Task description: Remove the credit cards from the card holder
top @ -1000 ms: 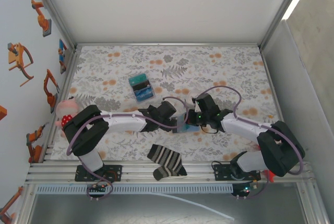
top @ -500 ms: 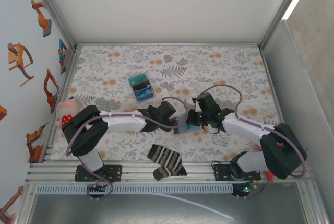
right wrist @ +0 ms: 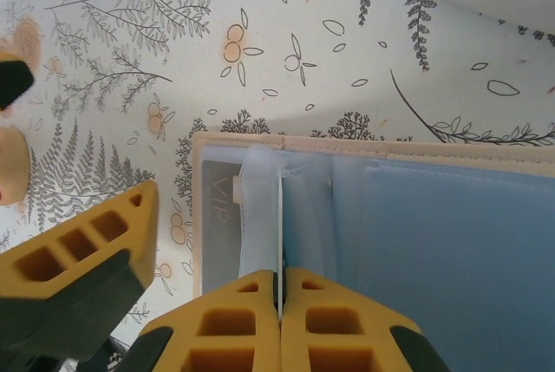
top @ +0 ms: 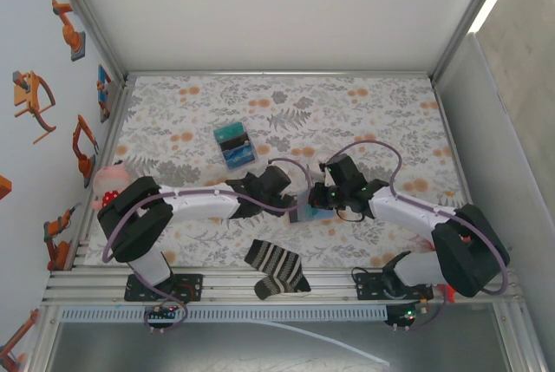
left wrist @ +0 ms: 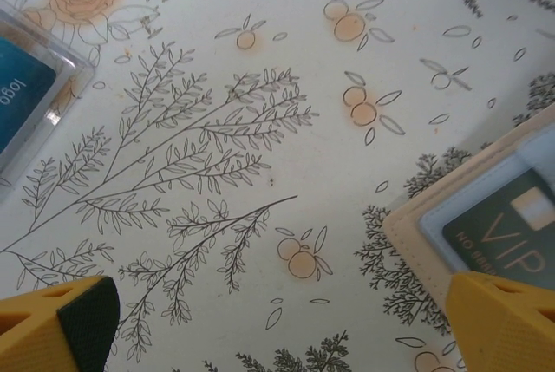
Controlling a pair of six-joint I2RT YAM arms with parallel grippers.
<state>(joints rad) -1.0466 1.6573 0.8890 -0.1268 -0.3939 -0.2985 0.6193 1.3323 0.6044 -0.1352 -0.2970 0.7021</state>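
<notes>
One credit card (right wrist: 280, 216) pinched edge-on by right claw (right wrist: 280, 307) (mostly hidden); left claw (left wrist: 282, 324) spread.

Both arms (top: 204, 205) are white tubes with chunky black joints, a purple cable (top: 365, 143) looping along each; the fingers (right wrist: 234, 337) are honeycombed yellow, dark-padded.

The floral table (top: 364, 103) is carrying a clear box (top: 235, 146), the card holder (right wrist: 451, 242) lying open nearer centre, a striped sock (top: 276, 268) overhanging the near edge, and possibly a pink toy (top: 108, 183) far left.
</notes>
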